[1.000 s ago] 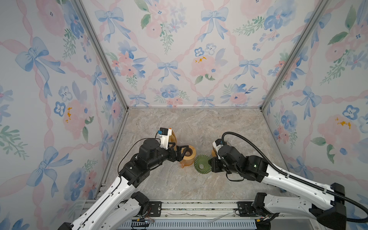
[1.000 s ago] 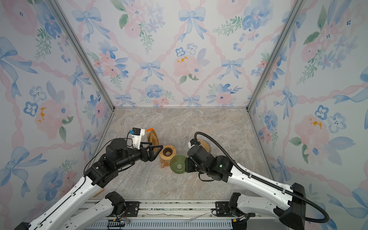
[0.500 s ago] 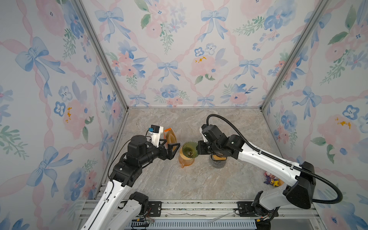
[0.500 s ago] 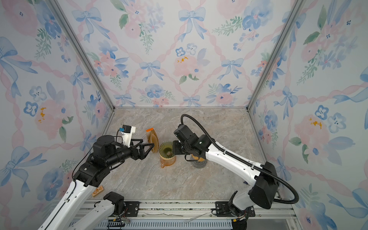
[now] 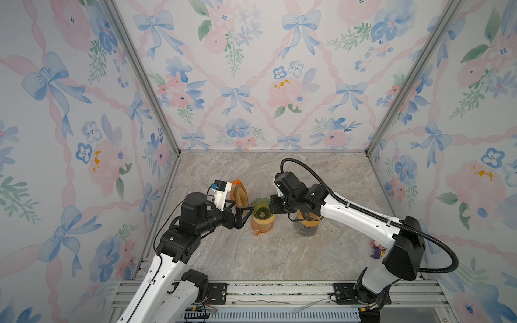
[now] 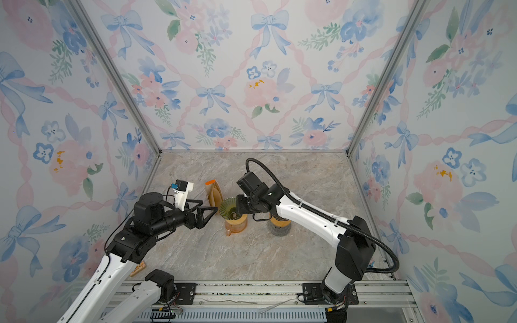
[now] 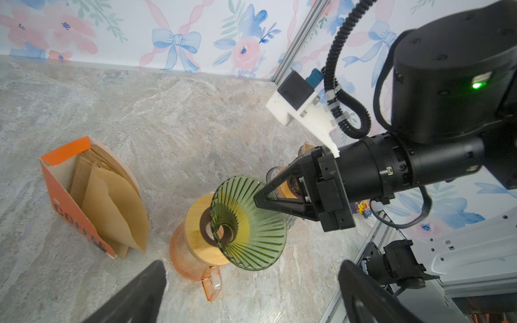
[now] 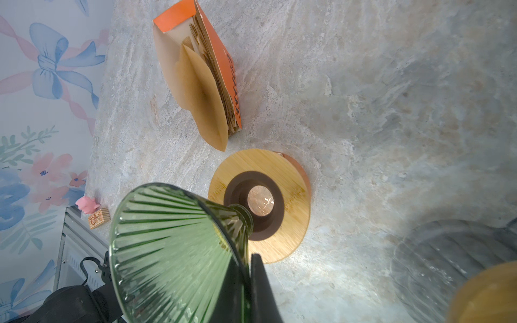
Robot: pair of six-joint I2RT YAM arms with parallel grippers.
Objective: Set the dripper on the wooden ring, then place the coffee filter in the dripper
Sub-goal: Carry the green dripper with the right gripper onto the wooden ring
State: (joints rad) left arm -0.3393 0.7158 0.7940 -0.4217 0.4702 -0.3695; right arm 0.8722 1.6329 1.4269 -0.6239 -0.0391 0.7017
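The right gripper (image 7: 258, 199) pinches the rim of the ribbed green glass dripper (image 7: 251, 226), a cone held tilted with its narrow stem at the dark ring of the round bamboo lid (image 8: 291, 179) on the amber glass carafe (image 7: 184, 260). The left gripper (image 6: 209, 204) gapes wide beside it, empty. Folded brown paper coffee filters (image 7: 112, 204) stand in the orange cardboard box (image 7: 67, 195) on the marbled table (image 7: 195, 112).

Green ribbed dripper (image 7: 257, 232) tilted over carafe (image 7: 184, 257); brown filters (image 7: 112, 201) upright in orange box (image 7: 60, 193).
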